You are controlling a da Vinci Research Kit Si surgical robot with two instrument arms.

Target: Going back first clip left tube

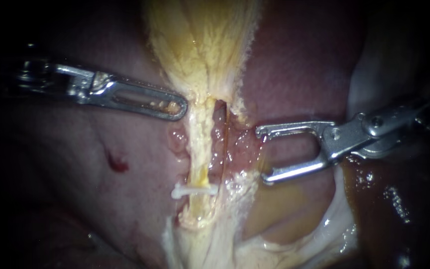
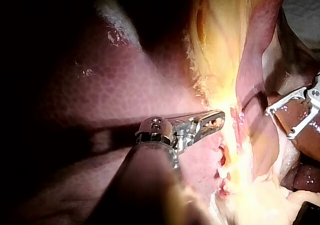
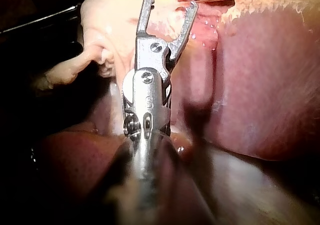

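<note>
At the lower centre of the endoscope view, a white clip (image 1: 193, 190) sits across the left tube (image 1: 198, 149), a pale yellow strand that runs up the middle of the frame. A thinner reddish tube (image 1: 221, 134) runs just beside it on the right.

The right instrument (image 1: 261, 155) comes in from the right edge. Its hand is spread, with the two jaws wide apart and nothing between them, and their tips point at the wet tissue beside the tubes. The clip lies down and to the left of this hand, near it but apart.

The left instrument (image 1: 177, 108) comes in from the left. Its hand is pressed together, and the tip touches the edge of the pale tissue above the tube. The clip lies well below it.

Farther back, the gallbladder (image 1: 200, 45) fans out toward the top of the frame, and the liver (image 1: 294, 74) lies at the upper right.
</note>
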